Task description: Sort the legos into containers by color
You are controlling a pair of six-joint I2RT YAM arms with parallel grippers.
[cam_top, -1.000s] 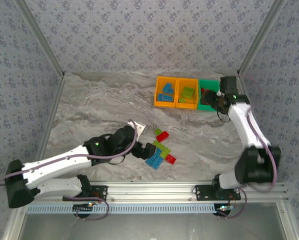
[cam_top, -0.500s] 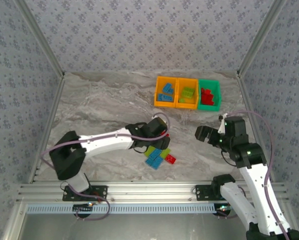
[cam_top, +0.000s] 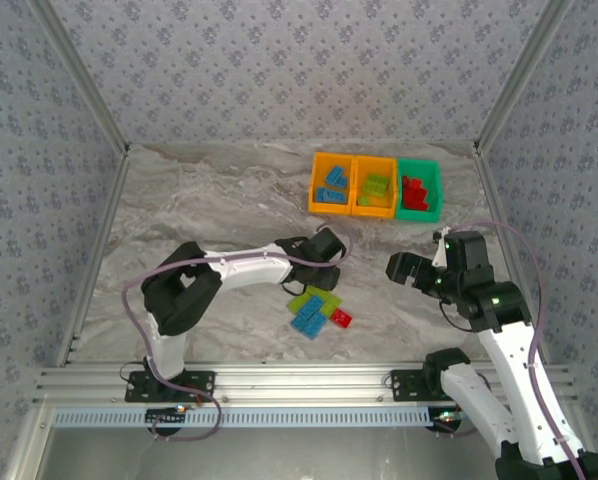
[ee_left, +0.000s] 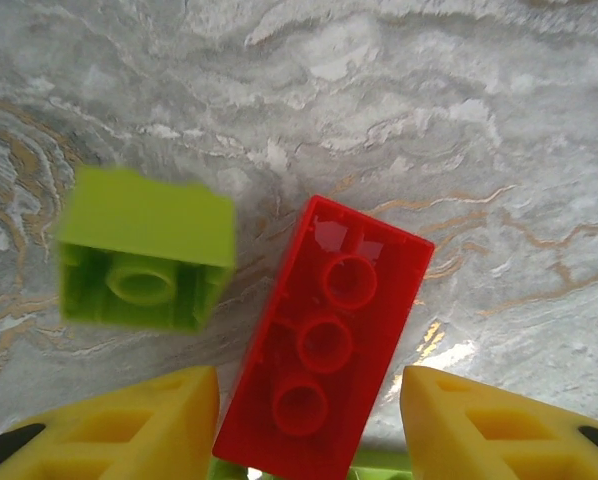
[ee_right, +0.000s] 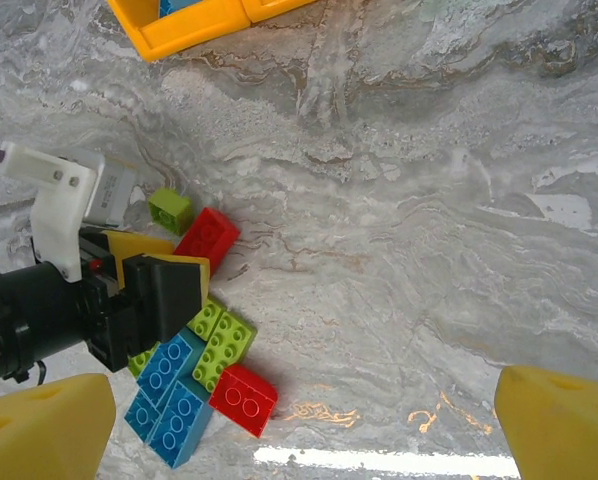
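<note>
Left gripper (ee_left: 311,385): jaws half open astride one red lego (ee_left: 324,335) on table (cam_top: 209,200), one finger clear of it; one lime lego (ee_left: 144,260) beside. Right gripper (ee_right: 299,430): wide open, empty. Nearby pile: three blue legos (ee_right: 169,395), second red lego (ee_right: 243,398). Two orange bins (cam_top: 314,184), one green bin (cam_top: 419,216)

Grey marbled table (cam_top: 199,200), walls (cam_top: 279,60) in flowered grey wallpaper

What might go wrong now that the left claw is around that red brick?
1. The red brick lies askew between the fingers of the left gripper, so closing on it may twist it or let it slip out.
2. The lime green brick sits close beside it; a finger might nudge it or drag it along.
</note>
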